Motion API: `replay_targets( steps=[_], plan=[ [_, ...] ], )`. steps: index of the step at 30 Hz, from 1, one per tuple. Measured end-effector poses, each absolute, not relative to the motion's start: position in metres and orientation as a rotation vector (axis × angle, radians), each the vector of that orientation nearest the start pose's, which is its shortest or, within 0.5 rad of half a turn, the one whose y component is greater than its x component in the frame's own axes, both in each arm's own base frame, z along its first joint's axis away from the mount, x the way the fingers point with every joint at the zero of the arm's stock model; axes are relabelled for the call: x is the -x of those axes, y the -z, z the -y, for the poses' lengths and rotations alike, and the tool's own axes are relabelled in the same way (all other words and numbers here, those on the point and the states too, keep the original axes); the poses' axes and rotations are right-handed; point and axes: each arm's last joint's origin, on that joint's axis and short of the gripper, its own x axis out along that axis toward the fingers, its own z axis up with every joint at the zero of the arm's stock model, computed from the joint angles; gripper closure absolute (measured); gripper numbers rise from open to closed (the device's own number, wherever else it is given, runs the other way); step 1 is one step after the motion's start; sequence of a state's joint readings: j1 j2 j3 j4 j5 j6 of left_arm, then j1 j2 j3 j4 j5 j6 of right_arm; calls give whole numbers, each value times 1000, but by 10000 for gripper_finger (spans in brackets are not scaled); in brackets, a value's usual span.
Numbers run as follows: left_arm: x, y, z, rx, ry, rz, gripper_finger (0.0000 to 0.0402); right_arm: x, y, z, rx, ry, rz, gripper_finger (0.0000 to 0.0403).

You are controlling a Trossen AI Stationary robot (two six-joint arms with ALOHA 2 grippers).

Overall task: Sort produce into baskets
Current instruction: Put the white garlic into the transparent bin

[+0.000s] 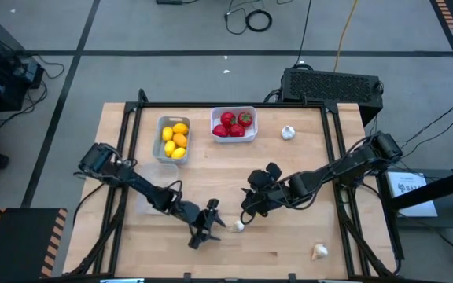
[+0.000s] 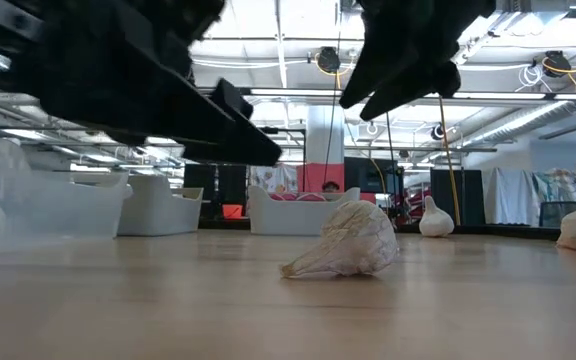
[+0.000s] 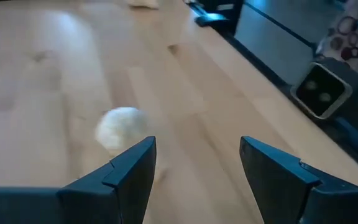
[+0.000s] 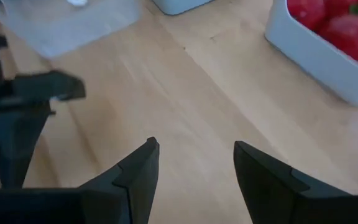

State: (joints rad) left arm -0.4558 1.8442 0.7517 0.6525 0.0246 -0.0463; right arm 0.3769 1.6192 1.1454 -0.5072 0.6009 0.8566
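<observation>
Both jaws gape empty beside the centre garlic bulb [image 1: 239, 226], left gripper [image 1: 208, 223] and right gripper [image 1: 252, 206] flanking it; lemons and red fruits are sorted, four bulbs remain.

- In the high view, two baskets sit side by side at the table's [image 1: 289, 181] upper middle: one [image 1: 172, 139] holds lemons [image 1: 177, 140], the one [image 1: 233, 123] to its right holds strawberries [image 1: 234, 124].
- A third basket [image 1: 154, 200] lies at the left, under the left arm.
- One garlic bulb [image 1: 288, 133] lies right of the baskets, another [image 1: 239, 226] lower centre between both grippers, a third [image 1: 319, 251] at lower right.
</observation>
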Motion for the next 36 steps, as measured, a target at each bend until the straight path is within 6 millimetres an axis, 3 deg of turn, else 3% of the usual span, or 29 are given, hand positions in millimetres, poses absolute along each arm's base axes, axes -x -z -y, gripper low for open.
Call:
replay_targets(
  steps=[6, 11, 16, 25, 28, 36],
  plan=[
    [-305, -129, 163, -69, 399, -409, 162, -314, -237, -120, -422, 502, -629, 206],
    [-315, -142, 169, 34, 364, -395, 162, -314, -242, -133, -450, 451, -571, 206],
    [-318, -142, 171, 50, 296, -466, 162, -309, -243, -144, -441, 424, -561, 206],
    [-332, -110, 181, 35, 245, -537, 162, -293, -242, -174, -504, 358, -571, 206],
    [-339, -99, 183, 25, 239, -562, 162, -291, -242, -177, -506, 358, -568, 206],
    [-345, -96, 184, -24, 142, -596, 162, -291, -242, -177, -500, 359, -568, 206]
  ],
)
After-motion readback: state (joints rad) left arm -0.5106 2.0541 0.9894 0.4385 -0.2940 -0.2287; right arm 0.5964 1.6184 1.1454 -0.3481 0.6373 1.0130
